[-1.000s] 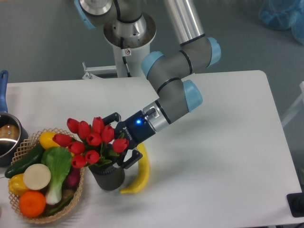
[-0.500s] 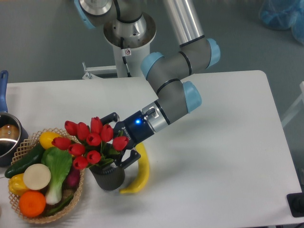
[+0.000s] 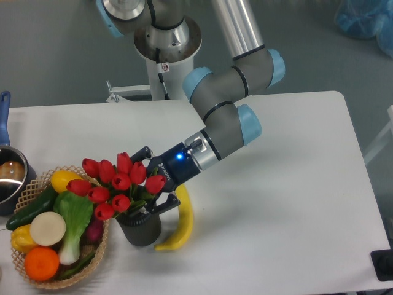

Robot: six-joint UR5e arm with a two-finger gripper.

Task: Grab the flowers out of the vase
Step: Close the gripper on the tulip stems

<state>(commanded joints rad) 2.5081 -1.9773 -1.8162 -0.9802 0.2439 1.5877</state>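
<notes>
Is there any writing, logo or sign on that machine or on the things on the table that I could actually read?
Gripper: pale lettering along its black body, too small and blurred to read.
Robot base column: a small round red-and-white sticker, a sign of some kind, too small to make out.
Flowers, vase, banana, wicker basket and pot: no writing visible.
So nothing here can be read with certainty.

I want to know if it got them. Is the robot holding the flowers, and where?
I cannot tell. The hand has a finger on each side of the flowers, just below the heads, above the vase. The blooms hide any squeeze.
</notes>
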